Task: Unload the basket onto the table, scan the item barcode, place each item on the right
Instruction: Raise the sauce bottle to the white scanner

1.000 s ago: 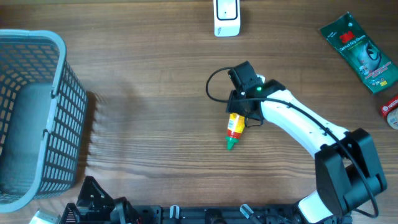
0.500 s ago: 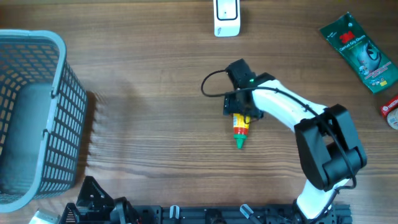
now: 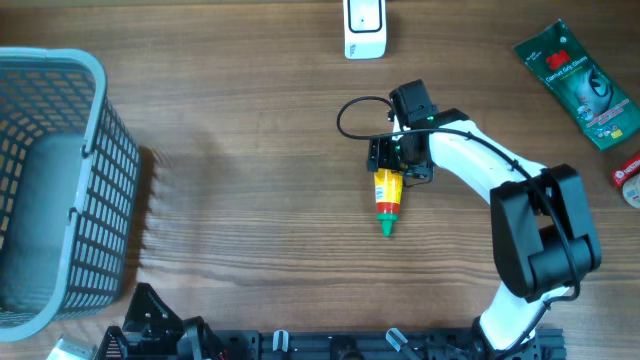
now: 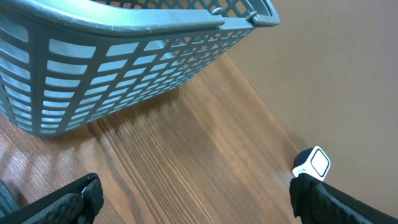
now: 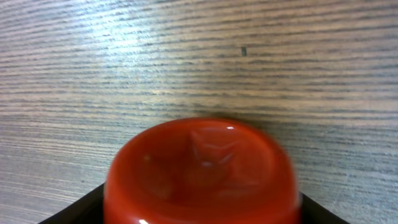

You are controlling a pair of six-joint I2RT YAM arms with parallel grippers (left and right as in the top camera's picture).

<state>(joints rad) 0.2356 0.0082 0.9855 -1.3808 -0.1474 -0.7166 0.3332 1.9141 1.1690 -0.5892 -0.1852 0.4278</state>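
A small sauce bottle (image 3: pixel 386 195) with a red body, yellow label and green cap lies mid-table, its cap pointing toward the front edge. My right gripper (image 3: pixel 400 160) is closing on the bottle's base end. In the right wrist view the red bottle base (image 5: pixel 202 168) fills the space between the dark fingers (image 5: pixel 74 208), just above the wood. The white barcode scanner (image 3: pixel 364 28) stands at the far edge, also showing in the left wrist view as the scanner (image 4: pixel 314 163). My left gripper (image 4: pixel 199 208) is wide open over bare wood, holding nothing.
A grey plastic basket (image 3: pixel 100 110) stands at the left, close in front of the left wrist as the basket (image 4: pixel 124 56). A green packet (image 3: pixel 580 85) and a red-and-white item (image 3: pixel 630 180) lie at the far right.
The right gripper has swung the bottle round, so it now lies straighter with the cap toward the front, and has shifted slightly right. The left arm has not moved.
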